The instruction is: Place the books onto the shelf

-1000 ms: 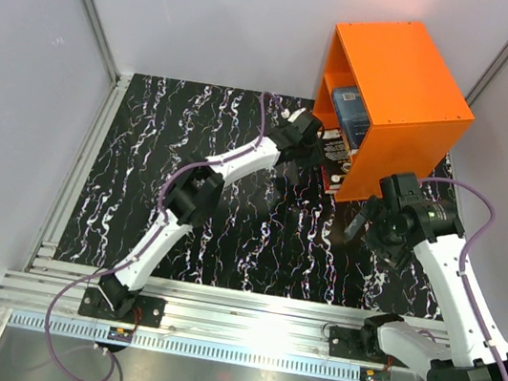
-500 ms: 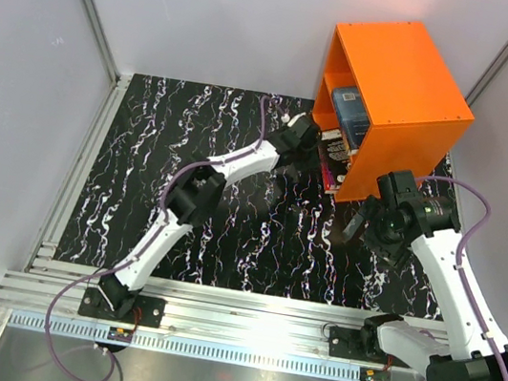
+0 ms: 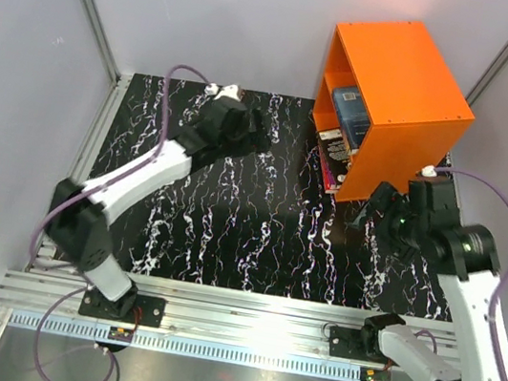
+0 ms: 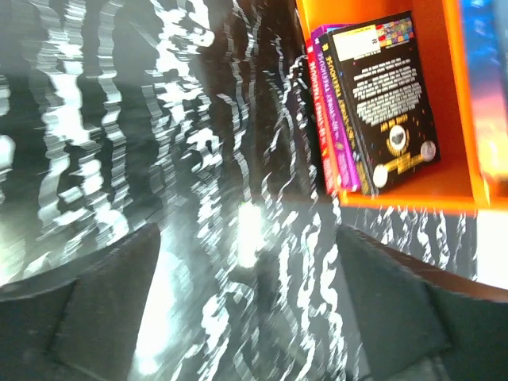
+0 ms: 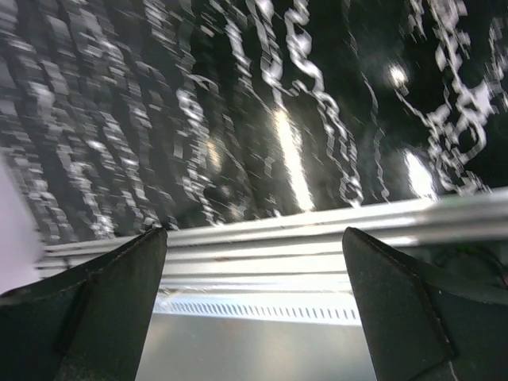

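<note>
A: Near edge first. A rail (image 3: 242,329) crosses the front of the marbled tabletop (image 3: 228,235), and both arm bases are bolted to it.

B: Right end effector (image 3: 364,216)?

A: It hangs over the tabletop, just on the near side of the shelf's corner, touching nothing. In the wrist view its fingers (image 5: 103,309) are spread wide, with only tabletop and rail between them.

B: And the left one?

A: The left end effector (image 3: 260,139) is further back, over the middle-left of the tabletop. It is well apart from the shelf and pointed toward it. Its fingers (image 4: 103,309) are parted wide, nothing held. That view is blurred.

B: The books (image 3: 333,160)?

A: They sit in the orange shelf (image 3: 407,79), at the far right. In the lower compartment a black book (image 4: 385,95) lies flat. A purple-spined book (image 4: 335,119) and a red-spined book (image 4: 317,111) are stacked beneath it, near ends at the open front. A bluish book (image 3: 349,109) sits in the upper compartment, above the middle board.
</note>
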